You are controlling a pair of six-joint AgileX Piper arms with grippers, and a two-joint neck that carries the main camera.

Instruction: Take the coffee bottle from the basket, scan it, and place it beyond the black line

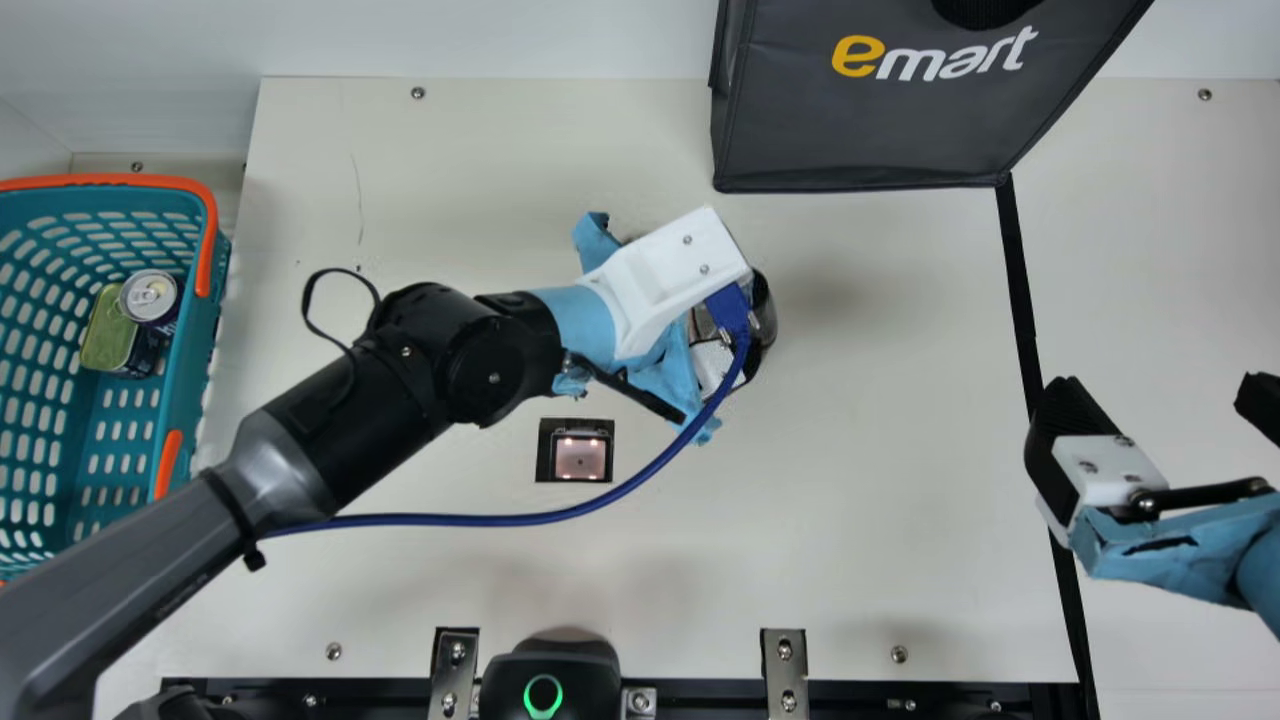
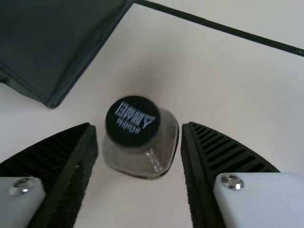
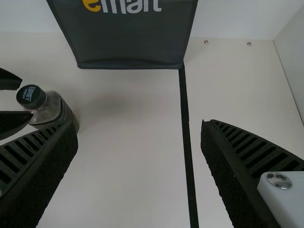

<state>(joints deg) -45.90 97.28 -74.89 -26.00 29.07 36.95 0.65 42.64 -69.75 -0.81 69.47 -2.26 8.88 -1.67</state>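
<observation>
Coffee bottle (image 1: 764, 312) upright on the table (image 1: 880, 520), black cap up, on the basket side of the black line (image 1: 1020, 290). Main view: bottle partly hidden under the left end effector (image 1: 672, 272), a bit of its dark side peeking out past the white housing. Left wrist view: bottle in the space between the two ribbed fingers, one finger to each side. Fingers apart; thin strip of table seen between bottle and one finger, the other very near it, contact can't be told. Right wrist view: same bottle, cap right by the left end effector's spread fingertips.

Right end effector (image 1: 1160, 392): fingers apart, up by the black line, well apart from bottle.

Scanner window (image 1: 580, 456), lit, set in the table near the left arm, bottle off to its right and farther back. Dark bag (image 1: 870, 130) at the back, bottom corner meeting the black line's far end; bottle nearer the camera than the bag. Teal basket (image 1: 196, 345) at far left, orange handles, holding a round can (image 1: 150, 297) and a green-lidded tin (image 1: 105, 330) side by side. Black device with green ring (image 1: 543, 694) at near edge. Blue cable (image 1: 450, 520) runs along left arm.
</observation>
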